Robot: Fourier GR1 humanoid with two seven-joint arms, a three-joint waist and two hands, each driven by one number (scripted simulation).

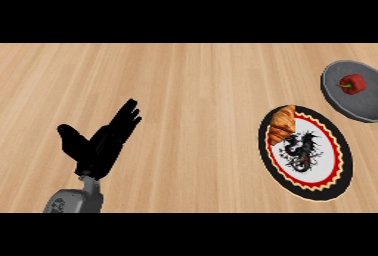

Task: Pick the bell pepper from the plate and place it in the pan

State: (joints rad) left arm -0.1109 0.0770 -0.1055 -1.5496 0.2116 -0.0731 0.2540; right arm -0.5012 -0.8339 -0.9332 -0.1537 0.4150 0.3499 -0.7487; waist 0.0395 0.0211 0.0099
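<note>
We find the bell pepper (353, 84) already in the pan (336, 92); the left hand (100, 145) rests over the tabletop (184, 90), fingers (125, 117) straight, holding nothing.

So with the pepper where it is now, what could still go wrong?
The pepper already lies in the pan, which runs off the view's right edge, so its far side can't be checked. The croissant overhangs the plate rim and might slip off. The left hand rests open, far away.
</note>
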